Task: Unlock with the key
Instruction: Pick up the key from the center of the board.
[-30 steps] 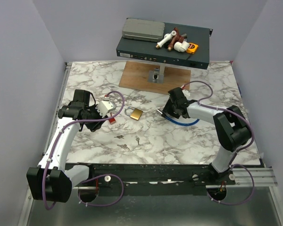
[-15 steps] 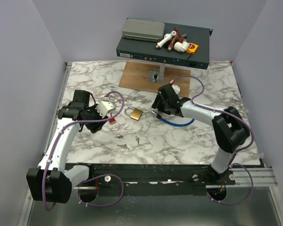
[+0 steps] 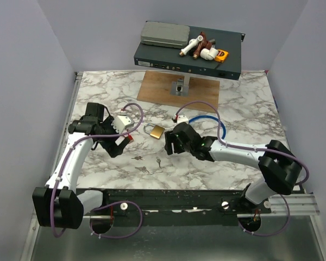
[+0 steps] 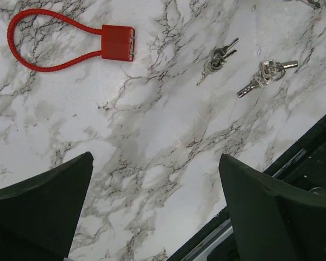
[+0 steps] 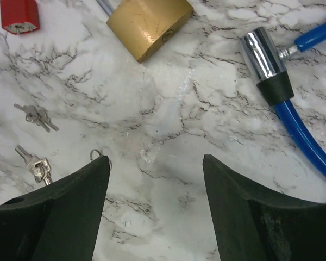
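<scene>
Near edge: key bunches [image 4: 217, 58] loose on marble table [image 4: 152, 136], small, silver, ungrasped; above, left gripper [image 4: 155, 185] spread wide, empty, likely readying pick; right gripper [image 5: 155, 179] likewise agape, holding nothing, aimed toward brass padlock [image 5: 149, 22], scuffed, lying flat; beyond, red cable lock [image 4: 118, 42].

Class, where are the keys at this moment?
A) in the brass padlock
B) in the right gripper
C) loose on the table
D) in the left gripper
C: the key bunches lie on the marble table, while the left gripper and right gripper are open and empty.
</scene>
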Tool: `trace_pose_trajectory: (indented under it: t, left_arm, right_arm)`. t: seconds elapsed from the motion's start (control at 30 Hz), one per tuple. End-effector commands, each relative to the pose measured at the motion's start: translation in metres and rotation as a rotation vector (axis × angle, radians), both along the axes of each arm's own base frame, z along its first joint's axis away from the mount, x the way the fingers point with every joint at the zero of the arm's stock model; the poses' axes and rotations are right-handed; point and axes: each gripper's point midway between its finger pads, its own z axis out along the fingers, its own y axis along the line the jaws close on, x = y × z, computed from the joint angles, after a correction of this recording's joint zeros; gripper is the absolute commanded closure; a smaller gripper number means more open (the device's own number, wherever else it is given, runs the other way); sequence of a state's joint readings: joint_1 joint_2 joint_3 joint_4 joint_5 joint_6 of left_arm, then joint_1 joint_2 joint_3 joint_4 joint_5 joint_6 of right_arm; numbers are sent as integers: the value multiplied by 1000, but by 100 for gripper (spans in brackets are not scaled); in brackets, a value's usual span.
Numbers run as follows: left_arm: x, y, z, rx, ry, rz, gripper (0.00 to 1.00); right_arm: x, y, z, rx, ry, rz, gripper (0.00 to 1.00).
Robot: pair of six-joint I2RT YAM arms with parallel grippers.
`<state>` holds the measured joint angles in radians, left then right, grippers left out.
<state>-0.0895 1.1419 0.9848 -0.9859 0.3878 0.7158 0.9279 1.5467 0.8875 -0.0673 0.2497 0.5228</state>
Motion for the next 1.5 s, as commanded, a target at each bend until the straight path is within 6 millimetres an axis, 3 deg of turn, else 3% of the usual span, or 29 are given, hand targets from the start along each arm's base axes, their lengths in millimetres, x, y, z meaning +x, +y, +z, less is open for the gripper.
trace_pose_trajectory:
  t: [0.0,0.13,0.33,0.53,0.93,1.17,1.47]
  left_arm:
    - [3,-3,-1,-80,36,22,1]
    - [11,13,1,-120,59,97,1]
    - [8,25,4,-173,115,147,1]
    - [5,26,1,-178,131,151,1]
    - [4,22,9,-202,130,145,1]
    - [1,20,10,-212,126,144,1]
    - [1,18,14,-218,111,141,1]
  right_arm:
    - [-1,40,18,53,-97,248,27]
    - [-6,84,17,95,-90,407,30]
    - [-17,146,13,135,-122,595,31]
    - [-34,176,-18,72,-106,720,32]
    - [-29,165,-59,-82,-108,738,36]
    - [-38,150,-67,-148,-114,739,39]
    - [-53,138,-86,-273,-150,755,65]
